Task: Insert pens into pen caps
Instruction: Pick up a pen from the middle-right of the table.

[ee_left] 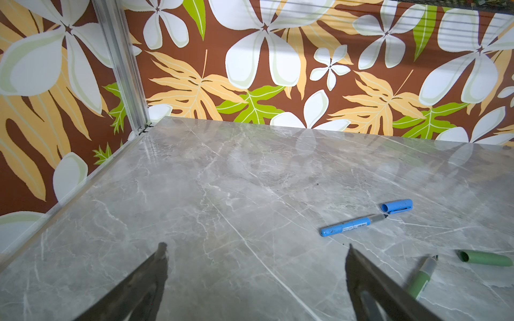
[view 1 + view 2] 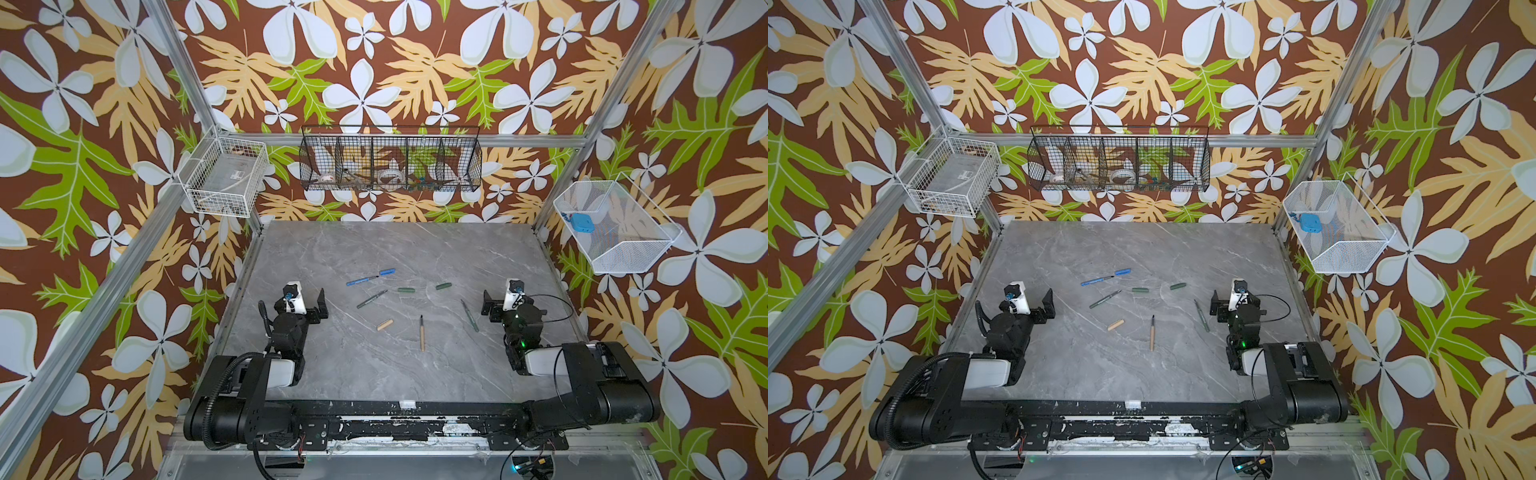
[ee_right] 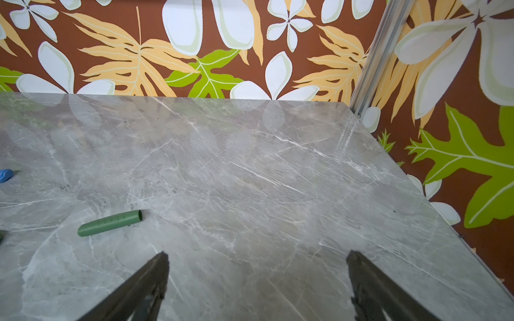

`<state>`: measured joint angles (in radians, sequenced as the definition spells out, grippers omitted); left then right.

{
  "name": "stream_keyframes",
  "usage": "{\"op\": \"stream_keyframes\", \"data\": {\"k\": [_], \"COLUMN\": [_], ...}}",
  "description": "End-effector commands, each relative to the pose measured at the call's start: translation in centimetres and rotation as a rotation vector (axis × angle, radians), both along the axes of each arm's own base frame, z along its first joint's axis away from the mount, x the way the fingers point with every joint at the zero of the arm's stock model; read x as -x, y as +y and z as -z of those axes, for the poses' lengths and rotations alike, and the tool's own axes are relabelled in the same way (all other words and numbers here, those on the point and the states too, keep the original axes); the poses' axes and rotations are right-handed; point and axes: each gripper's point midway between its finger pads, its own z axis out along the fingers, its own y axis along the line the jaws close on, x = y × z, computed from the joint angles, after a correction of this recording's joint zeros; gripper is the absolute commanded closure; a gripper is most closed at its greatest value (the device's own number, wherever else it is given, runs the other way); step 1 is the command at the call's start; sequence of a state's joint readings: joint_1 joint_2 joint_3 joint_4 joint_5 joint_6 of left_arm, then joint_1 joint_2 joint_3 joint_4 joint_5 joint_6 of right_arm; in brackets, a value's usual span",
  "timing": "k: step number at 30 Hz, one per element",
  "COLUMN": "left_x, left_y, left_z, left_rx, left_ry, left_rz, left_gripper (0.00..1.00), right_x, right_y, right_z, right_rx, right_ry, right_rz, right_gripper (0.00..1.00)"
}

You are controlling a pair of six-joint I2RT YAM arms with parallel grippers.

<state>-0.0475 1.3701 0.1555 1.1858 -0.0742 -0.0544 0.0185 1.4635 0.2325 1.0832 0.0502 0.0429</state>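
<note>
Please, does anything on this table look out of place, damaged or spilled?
Nothing is spilled or broken. The pens and caps lie loose and scattered on the table, none capped. Only the black rail in front looks worn, with white scuffs.

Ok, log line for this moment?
pens: four uncapped, lying loose | caps: four loose | left fingers: open, empty | right fingers: open, empty

The blue pen [image 2: 360,281] lay flat, its dark tip aimed at the open end of the blue cap [image 2: 386,272] just beside it. Nearer the arms, a green pen [image 2: 372,299] lay slantwise, a green cap [image 2: 406,290] near its tip and the other green cap [image 2: 443,286] farther right. The tan cap [image 2: 385,325] and tan pen [image 2: 422,334] lay nearest and apart, the pen's tip pointing away. The second green pen [image 2: 470,316] lay far right. Every pen was uncapped.
</note>
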Motion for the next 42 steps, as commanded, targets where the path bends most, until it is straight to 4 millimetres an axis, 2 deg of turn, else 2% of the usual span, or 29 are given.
{"op": "stream_keyframes", "data": {"k": [1,42], "left_x": [-0.24,-0.31], "left_y": [0.05,0.46], "left_z": [-1.37,-1.69], "left_rx": [0.002,0.008], "left_ry": [-0.054,-0.053], "left_rz": [-0.002,-0.025], "left_gripper": [0.0,0.0], "right_x": [-0.24,-0.17], "right_y": [-0.06,-0.06], "right_z": [-0.62,-0.77], "right_rx": [0.005,0.005], "right_ry": [-0.023,-0.03], "right_rz": [0.003,0.003], "right_gripper": [0.0,0.0]}}
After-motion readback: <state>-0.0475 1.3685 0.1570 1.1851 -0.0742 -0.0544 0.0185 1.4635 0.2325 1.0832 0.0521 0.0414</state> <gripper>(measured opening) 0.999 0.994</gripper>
